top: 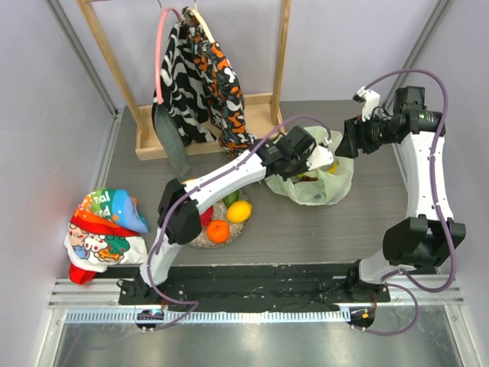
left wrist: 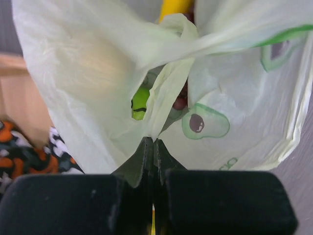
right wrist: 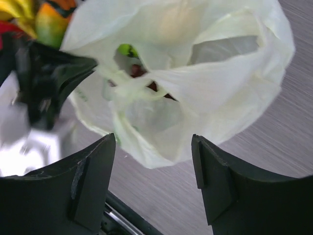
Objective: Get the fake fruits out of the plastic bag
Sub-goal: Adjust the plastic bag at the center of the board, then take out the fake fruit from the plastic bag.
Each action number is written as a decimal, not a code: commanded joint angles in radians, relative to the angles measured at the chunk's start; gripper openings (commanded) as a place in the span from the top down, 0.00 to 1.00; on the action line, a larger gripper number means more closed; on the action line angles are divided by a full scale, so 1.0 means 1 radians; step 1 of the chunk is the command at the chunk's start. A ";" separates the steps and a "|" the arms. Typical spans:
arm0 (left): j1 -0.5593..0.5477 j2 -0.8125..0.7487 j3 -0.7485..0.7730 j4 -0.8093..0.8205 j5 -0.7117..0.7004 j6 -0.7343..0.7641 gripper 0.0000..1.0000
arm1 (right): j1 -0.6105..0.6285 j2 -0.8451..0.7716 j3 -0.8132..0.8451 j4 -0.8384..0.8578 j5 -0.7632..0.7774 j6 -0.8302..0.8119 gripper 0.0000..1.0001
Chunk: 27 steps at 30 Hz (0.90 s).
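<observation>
Toward the right of the worktop (top: 306, 237) the plastic bag (top: 317, 187) lies slumped, with both arms meeting over its far side. The left hand (left wrist: 152, 143) is closed tight on a fold of the bag's film beside a handle loop, pinching only plastic and no fruit. The right hand (right wrist: 154, 171) stands open with nothing between its fingers, just beside the bag's far right corner and looking straight into its gathered mouth.

Through the gaps in the film the fruits inside show in part: a green fruit (left wrist: 139, 102), dark red grapes (left wrist: 180, 103) and, higher up, a yellow banana (left wrist: 173, 6). How they lie beneath the folds cannot be told. From the right hand they sit ahead and a little to the left, behind a strap of film that crosses the opening. That hand is the free one and, as I judge it, the better placed to go in, while the left keeps the mouth lifted.

An orange (top: 218, 231) and a lemon (top: 239, 211) already rest in a dish (top: 200, 238) under the left forearm, well apart from the bag. Bare worktop lies on the bag's near side. The wooden rack (top: 153, 141) with its patterned cloth (top: 206, 84) closes off the far left, and the worktop's right edge is near behind the right arm.
</observation>
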<state>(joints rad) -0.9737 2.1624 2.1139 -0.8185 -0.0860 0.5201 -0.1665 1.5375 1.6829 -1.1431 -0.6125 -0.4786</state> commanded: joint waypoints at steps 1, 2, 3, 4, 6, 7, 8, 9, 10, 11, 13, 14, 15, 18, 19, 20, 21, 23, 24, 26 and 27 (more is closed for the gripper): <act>0.072 -0.113 0.025 0.096 -0.015 -0.330 1.00 | 0.016 -0.057 0.044 -0.115 -0.228 -0.110 0.30; 0.078 -0.128 0.008 0.107 -0.014 -0.362 1.00 | 0.019 -0.051 0.043 -0.130 -0.240 -0.127 0.31; 0.092 -0.140 0.001 0.110 -0.009 -0.434 1.00 | 0.024 -0.040 0.038 -0.144 -0.250 -0.132 0.32; 0.102 -0.153 -0.005 0.111 0.005 -0.462 1.00 | 0.031 -0.018 0.035 -0.159 -0.275 -0.137 0.34; 0.115 -0.187 -0.017 0.119 0.015 -0.553 1.00 | 0.045 0.004 0.032 -0.207 -0.299 -0.158 0.39; 0.127 -0.197 -0.022 0.124 0.012 -0.583 1.00 | 0.067 0.022 0.035 -0.231 -0.311 -0.166 0.40; 0.133 -0.211 -0.025 0.128 0.014 -0.607 1.00 | 0.080 0.024 0.040 -0.236 -0.317 -0.169 0.42; 0.141 -0.216 -0.026 0.127 0.015 -0.633 1.00 | 0.096 0.026 0.038 -0.233 -0.313 -0.167 0.43; 0.148 -0.219 -0.028 0.128 0.022 -0.672 1.00 | 0.143 0.026 0.034 -0.215 -0.281 -0.164 0.43; 0.150 -0.225 -0.029 0.130 0.031 -0.680 1.00 | 0.166 0.021 0.009 -0.189 -0.256 -0.149 0.44; 0.150 -0.226 -0.037 0.130 0.064 -0.695 1.00 | 0.223 0.018 -0.028 -0.083 -0.195 -0.068 0.46; 0.150 -0.227 -0.040 0.131 0.071 -0.703 1.00 | 0.251 0.019 -0.060 -0.048 -0.155 -0.040 0.48; 0.150 -0.228 -0.055 0.131 0.075 -0.706 1.00 | 0.257 0.024 -0.072 -0.011 -0.130 0.028 0.50; 0.150 -0.239 -0.084 0.133 0.074 -0.713 1.00 | 0.263 0.065 -0.097 0.091 -0.014 0.144 0.53; 0.151 -0.240 -0.092 0.133 0.065 -0.715 1.00 | 0.263 0.078 -0.101 0.126 0.026 0.162 0.55; 0.152 -0.243 -0.098 0.134 0.063 -0.715 1.00 | 0.260 0.088 -0.112 0.132 0.084 0.175 0.57; 0.152 -0.249 -0.104 0.133 0.060 -0.716 1.00 | 0.260 0.105 -0.120 0.137 0.097 0.181 0.58; 0.153 -0.256 -0.124 0.133 0.058 -0.718 1.00 | 0.260 0.111 -0.158 0.166 0.131 0.225 0.59; 0.155 -0.260 -0.132 0.133 0.055 -0.720 1.00 | 0.260 0.121 -0.170 0.169 0.137 0.235 0.60; 0.155 -0.268 -0.149 0.134 0.043 -0.720 1.00 | 0.265 0.128 -0.218 0.174 0.137 0.265 0.60; 0.156 -0.271 -0.153 0.136 0.037 -0.720 1.00 | 0.277 0.128 -0.235 0.177 0.137 0.271 0.59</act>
<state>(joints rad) -0.8227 1.9568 1.9728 -0.7139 -0.0334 -0.1810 0.0940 1.6634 1.5043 -1.0176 -0.5415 -0.3000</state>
